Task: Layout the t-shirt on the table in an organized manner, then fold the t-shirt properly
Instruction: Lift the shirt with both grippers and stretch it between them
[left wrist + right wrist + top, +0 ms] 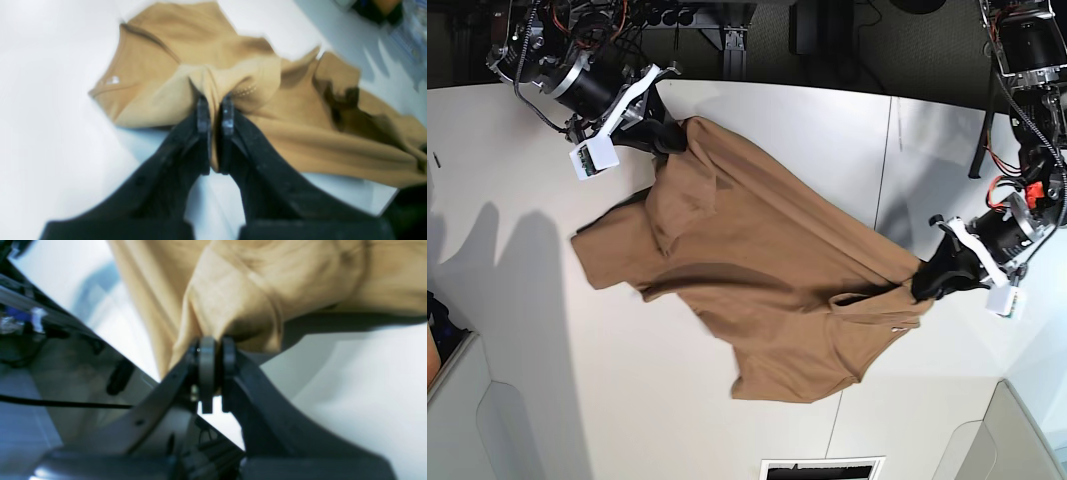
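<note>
Over the white table is held the tan t-shirt, stretched diagonally — its long axis runs between the two grippers, collar end (white label showing) by the left one. Right gripper is pinched on a fold at the far corner; left gripper is clamped on bunched cloth near the neckline. Pulling apart along that diagonal should flatten it.

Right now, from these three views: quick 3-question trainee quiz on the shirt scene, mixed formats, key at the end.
1. True or false: the left pincer is open.
2. The right pincer is shut on: A) nothing B) the tan-brown cotton t-shirt C) a cable.
3. Fill in: the shirt is held up over the matte white ____.

Key: 1 false, it is shut on the fabric. 2 B. 3 table.
</note>
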